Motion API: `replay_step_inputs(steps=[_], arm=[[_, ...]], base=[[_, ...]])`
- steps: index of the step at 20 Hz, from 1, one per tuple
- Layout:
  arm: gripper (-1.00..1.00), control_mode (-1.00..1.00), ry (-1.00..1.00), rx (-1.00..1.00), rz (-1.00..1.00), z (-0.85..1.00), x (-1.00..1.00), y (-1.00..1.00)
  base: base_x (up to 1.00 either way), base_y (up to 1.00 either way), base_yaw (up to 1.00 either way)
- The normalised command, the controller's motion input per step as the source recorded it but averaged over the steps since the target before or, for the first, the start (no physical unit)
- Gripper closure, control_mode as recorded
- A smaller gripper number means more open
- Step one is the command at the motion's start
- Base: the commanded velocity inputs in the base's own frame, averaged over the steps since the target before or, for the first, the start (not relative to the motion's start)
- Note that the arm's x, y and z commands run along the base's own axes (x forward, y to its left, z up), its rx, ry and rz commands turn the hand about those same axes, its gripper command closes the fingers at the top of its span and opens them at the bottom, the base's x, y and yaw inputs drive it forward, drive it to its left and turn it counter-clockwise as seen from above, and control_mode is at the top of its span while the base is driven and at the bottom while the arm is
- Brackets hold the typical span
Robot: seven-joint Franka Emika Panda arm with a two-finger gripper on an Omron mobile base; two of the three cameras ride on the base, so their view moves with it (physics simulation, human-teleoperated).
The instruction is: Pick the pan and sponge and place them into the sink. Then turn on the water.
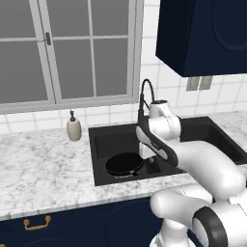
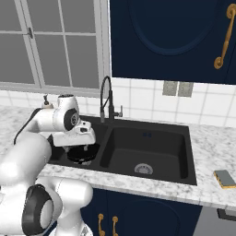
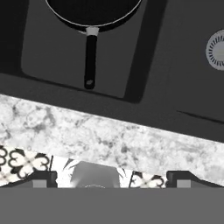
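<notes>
1. A home kitchen, it seems: black double sink [image 2: 184,138] in a marble counter [image 1: 43,169].
2. Tiled wall [image 2: 143,103], window [image 1: 67,48], navy cabinets [image 2: 170,37], arched faucet [image 2: 107,99].

No readable text, label, brand, number or sign is to be found in any view. The soap dispenser [image 1: 74,128] by the window is unmarked, and the small flat object [image 2: 225,179] lying on the tabletop [image 2: 207,138] right of the sink [image 2: 184,152] carries no legible print. The floor tiles [image 3: 22,162] seen past the tabletop edge bear only an ornamental pattern, not lettering.
</notes>
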Motion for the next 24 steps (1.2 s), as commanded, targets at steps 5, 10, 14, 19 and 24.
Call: replay_step_inputs(steps=[5,10,14,19,24], arm=[[-1.00,-1.00,-0.23,0.15,0.00,0.38,-0.47,-0.40],[-1.00,-1.00,-0.20,0.14,0.00,0.33,-0.08,-0.12],[-1.00,-1.00,-0.14,0.04,0.00,0.15,-0.08,0.04],[-1.00,-1.00,-0.01,0.00,0.00,0.00,-0.01,0.00],[-1.00,-1.00,0.00,0.00,-0.08,0.13,-0.15,-0.49]], base=[[0.00,0.00,0.00],[0.00,0.00,0.00],[0.00,0.00,0.00],[0.00,0.00,0.00],[0.00,0.00,0.00]])
